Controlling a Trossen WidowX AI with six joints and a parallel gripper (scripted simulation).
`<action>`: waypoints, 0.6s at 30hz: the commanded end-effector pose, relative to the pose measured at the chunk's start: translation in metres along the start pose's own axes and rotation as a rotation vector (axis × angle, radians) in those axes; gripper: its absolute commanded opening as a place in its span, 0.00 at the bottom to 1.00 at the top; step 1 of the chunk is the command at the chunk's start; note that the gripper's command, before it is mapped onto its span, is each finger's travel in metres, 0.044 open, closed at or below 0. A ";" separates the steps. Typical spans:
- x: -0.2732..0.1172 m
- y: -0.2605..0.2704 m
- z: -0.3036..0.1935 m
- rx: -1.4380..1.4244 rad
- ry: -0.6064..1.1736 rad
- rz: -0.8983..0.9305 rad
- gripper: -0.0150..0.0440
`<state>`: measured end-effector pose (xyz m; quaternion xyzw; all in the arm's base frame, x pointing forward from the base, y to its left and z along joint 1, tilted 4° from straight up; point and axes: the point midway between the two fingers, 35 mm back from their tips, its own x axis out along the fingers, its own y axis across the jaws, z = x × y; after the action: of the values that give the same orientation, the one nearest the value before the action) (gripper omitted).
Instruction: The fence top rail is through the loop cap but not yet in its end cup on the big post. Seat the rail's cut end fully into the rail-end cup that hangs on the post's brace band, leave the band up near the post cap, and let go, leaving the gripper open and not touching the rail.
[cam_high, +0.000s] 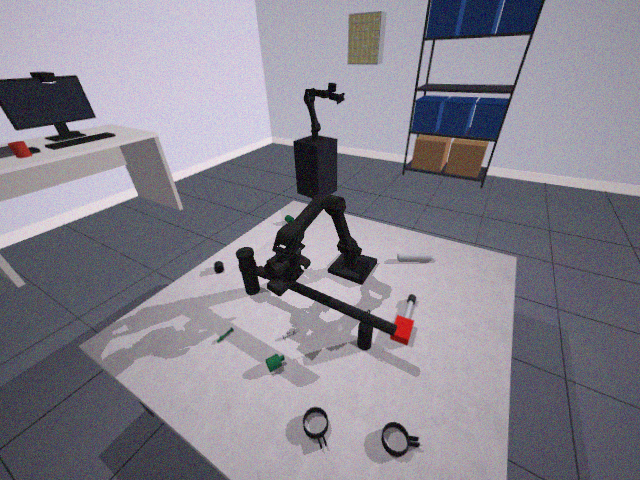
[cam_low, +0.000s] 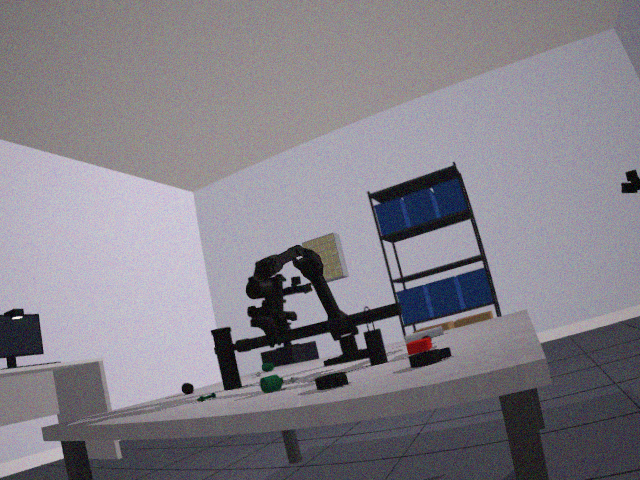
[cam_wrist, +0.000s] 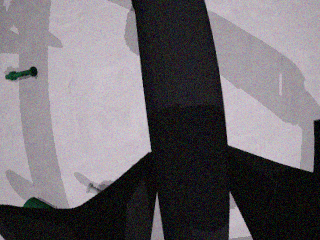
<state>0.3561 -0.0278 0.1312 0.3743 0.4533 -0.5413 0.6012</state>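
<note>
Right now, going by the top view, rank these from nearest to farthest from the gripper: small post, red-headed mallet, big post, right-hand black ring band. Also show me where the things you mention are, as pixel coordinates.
1. Big post (cam_high: 249, 273) (cam_low: 227, 359): left
2. Small post (cam_high: 364, 335) (cam_low: 375, 347): right
3. Red-headed mallet (cam_high: 402, 330) (cam_low: 419, 345): farther right
4. Right-hand black ring band (cam_high: 383, 440) (cam_low: 430, 357): lower right

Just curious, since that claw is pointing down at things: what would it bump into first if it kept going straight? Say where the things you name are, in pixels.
Probably the dark rail (cam_high: 343, 305) (cam_low: 310, 330) (cam_wrist: 182, 60), which already runs between the fingers of the claw (cam_high: 279, 281) (cam_low: 276, 338); past it, likely the pale tabletop (cam_high: 439, 403) (cam_low: 361, 397) (cam_wrist: 100, 100), though depth is unclear.
</note>
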 end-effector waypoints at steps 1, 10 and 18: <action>-0.002 0.000 -0.002 0.001 0.001 0.000 0.74; -0.037 -0.001 -0.022 0.000 0.003 -0.001 1.00; -0.051 -0.003 -0.027 -0.013 -0.002 0.010 1.00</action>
<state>0.3498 0.0119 0.1659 0.3720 0.4548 -0.5396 0.6030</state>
